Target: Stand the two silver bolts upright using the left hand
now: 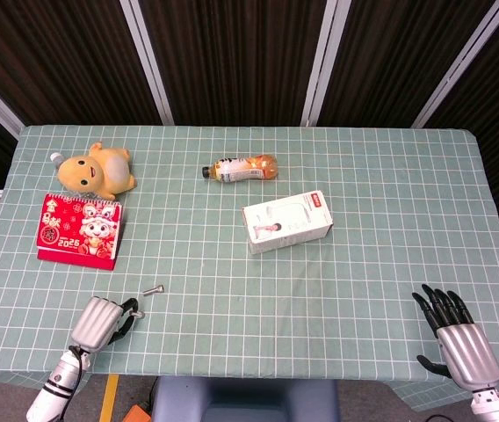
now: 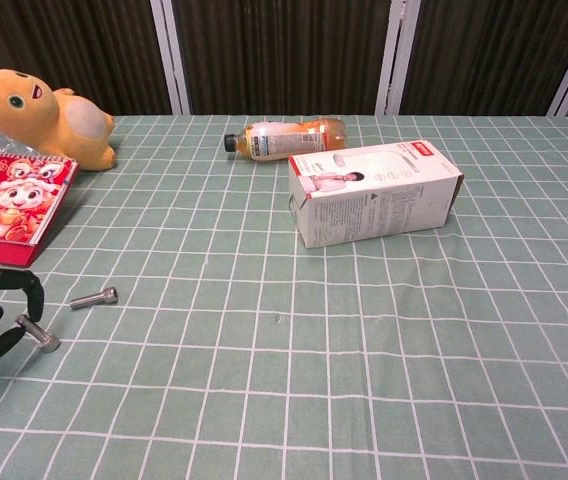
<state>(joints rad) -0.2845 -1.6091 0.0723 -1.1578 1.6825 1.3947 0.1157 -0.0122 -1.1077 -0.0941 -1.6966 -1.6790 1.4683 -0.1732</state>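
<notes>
Left hand: the left hand [image 1: 100, 322] sits low at about 7 o'clock on the table [image 1: 381, 264], near the front edge; its dark fingers [image 2: 26, 292] curl around one silver bolt [image 2: 36, 334] and pinch it, the head end poking out toward 3 o'clock.
Held bolt: tilted, neither flat nor upright, with its head low on the cloth as far as the chest view shows.
Second bolt: the other silver bolt [image 2: 95, 297] lies flat on the green checked cloth, just beyond the left hand at roughly 1 o'clock from it, apart from the fingers and untouched.
Right hand: the right hand [image 1: 456, 336] hovers at about 5 o'clock above the table, fingers spread wide and straight, holding nothing.
Box: a white carton [image 1: 287, 221] lies on its side near the middle of the table.
Bottle: an orange drink bottle [image 1: 242, 167] lies on its side at about 11 o'clock from the carton, cap toward 9 o'clock.
Toy: a yellow plush toy [image 1: 97, 170] lies at about 10 o'clock on the table.
Calendar: a red calendar [image 1: 81, 230] stands just at 6 o'clock from the toy, well clear of the bolts.
</notes>
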